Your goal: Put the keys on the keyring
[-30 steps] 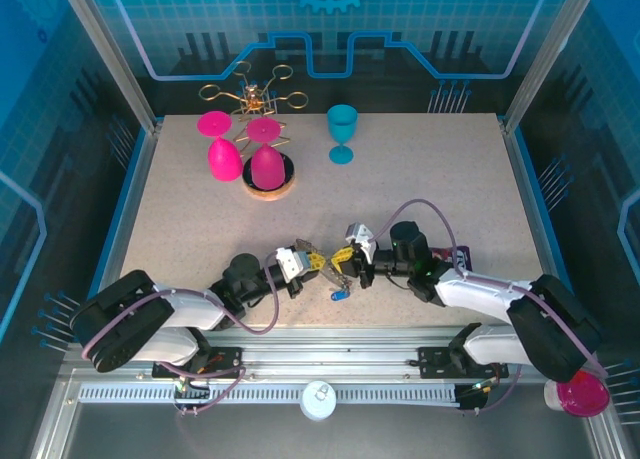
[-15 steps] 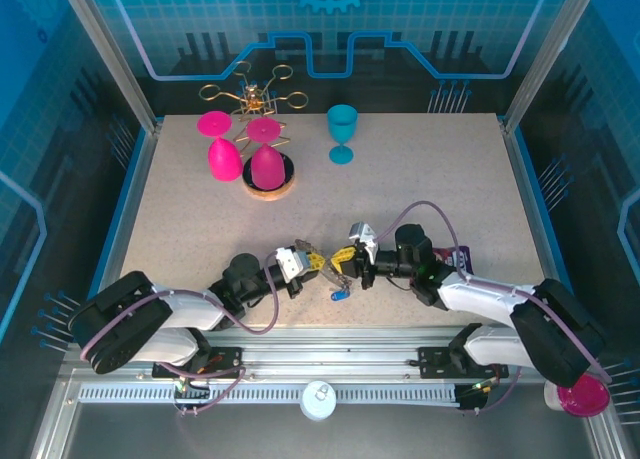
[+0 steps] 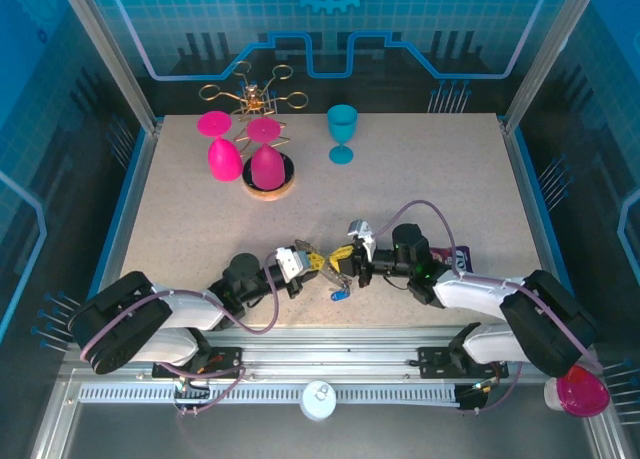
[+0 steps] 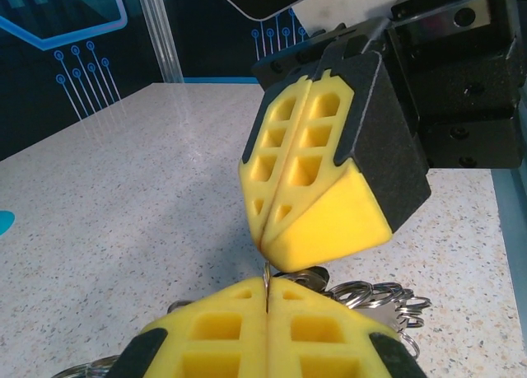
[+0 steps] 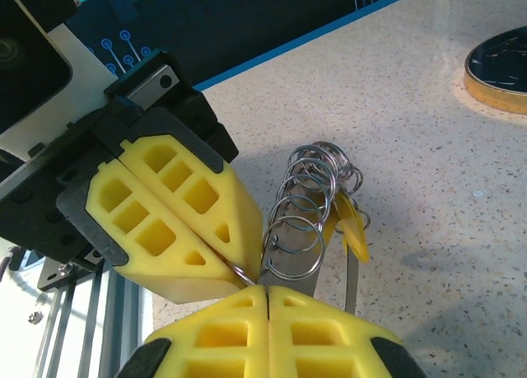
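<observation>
**Top external.** You find both arms folded low over the near middle of the table. The left gripper and the right gripper meet tip to tip. The keys hang as a small bunch just under that meeting point. A blue tag hangs at the bottom of the bunch. At this range you cannot tell how the jaws stand. At the far left stand two pink goblets, a gold wire rack and a round disc. A teal goblet stands just to the right of them, and all are well apart from the grippers.

**Left wrist.** You see the left gripper with its yellow pads pressed together and no gap. A thin metal strip from the bunch, seen edge-on, is pinched in the seam. The strip rises to the tip of the right gripper, whose pads are also pressed together. Silver rings hang just behind.

**Right wrist.** You see the right gripper closed, its pads flush. A flat grey blade and a fine wire ring enter the seam. The left gripper is closed and its tip touches that same wire. The silver rings stand stacked just beyond the pads. A yellow tag hangs beside them, clear of the table.
</observation>
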